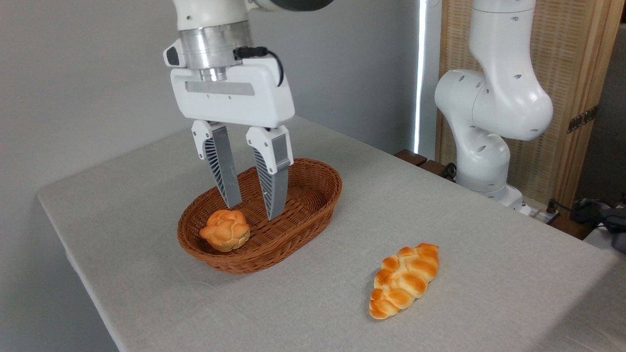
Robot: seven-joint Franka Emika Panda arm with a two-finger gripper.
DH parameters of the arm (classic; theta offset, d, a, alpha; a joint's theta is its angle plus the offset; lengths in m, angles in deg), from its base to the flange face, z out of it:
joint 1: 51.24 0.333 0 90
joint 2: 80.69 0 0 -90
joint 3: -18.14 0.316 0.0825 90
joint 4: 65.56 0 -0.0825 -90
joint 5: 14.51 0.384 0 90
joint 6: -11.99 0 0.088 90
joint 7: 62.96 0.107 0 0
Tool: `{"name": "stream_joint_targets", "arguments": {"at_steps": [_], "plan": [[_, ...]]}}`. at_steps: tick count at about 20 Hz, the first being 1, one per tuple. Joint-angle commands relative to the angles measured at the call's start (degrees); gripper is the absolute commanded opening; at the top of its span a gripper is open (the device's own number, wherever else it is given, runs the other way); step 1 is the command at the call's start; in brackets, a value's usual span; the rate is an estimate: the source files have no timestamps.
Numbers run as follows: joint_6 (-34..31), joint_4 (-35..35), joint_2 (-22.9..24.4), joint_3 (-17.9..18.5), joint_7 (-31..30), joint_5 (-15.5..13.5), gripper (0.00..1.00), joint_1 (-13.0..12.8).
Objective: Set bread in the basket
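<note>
Camera view, fixed, looking across a grey table (pixel 464 254). The gripper (pixel 254 211) hangs point-down over the basket (pixel 313 195), its two fingers spread apart with clear air between them and nothing held. The bun (pixel 225 230) lies inside the basket, at the end nearest the camera, resting against the near-left wall. From the gripper it sits just below and to the left of the left fingertip, close to it but not touching, so far as this angle shows.

The basket is oval; its long axis runs from near-left to far-right in the picture. The fingertips hang above rim height over its middle. The stretch of basket to the right of the gripper and farther back holds nothing.

To the right of the gripper and nearer the camera, well apart from the basket, a longer braided loaf (pixel 405 279) lies on the bare table, long axis slanting from near-left to far-right.

By my reading the bun is already placed. The move that remains is a retreat, and straight up looks safest, since the rim and the bun are below the fingers.

The arm's white base (pixel 481 161) stands far to the right, at the table's back edge.
</note>
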Motion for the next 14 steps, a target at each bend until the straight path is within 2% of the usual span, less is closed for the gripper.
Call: {"name": "stream_joint_targets", "arguments": {"at_steps": [1,3,4,8,14], "plan": [[-1.28,0.73,-0.18,0.26,0.7,-2.53,1.0,-0.56],[-3.02,1.42,-0.27,0.52,5.5,-5.79,1.0,-0.56],[-5.56,2.82,-0.53,1.91,8.84,-6.76,1.0,-0.65],[-12.25,7.74,-1.58,6.84,17.39,-13.78,1.0,-1.0],[-13.85,9.34,-2.47,7.02,17.93,-14.41,1.0,-1.09]]}}
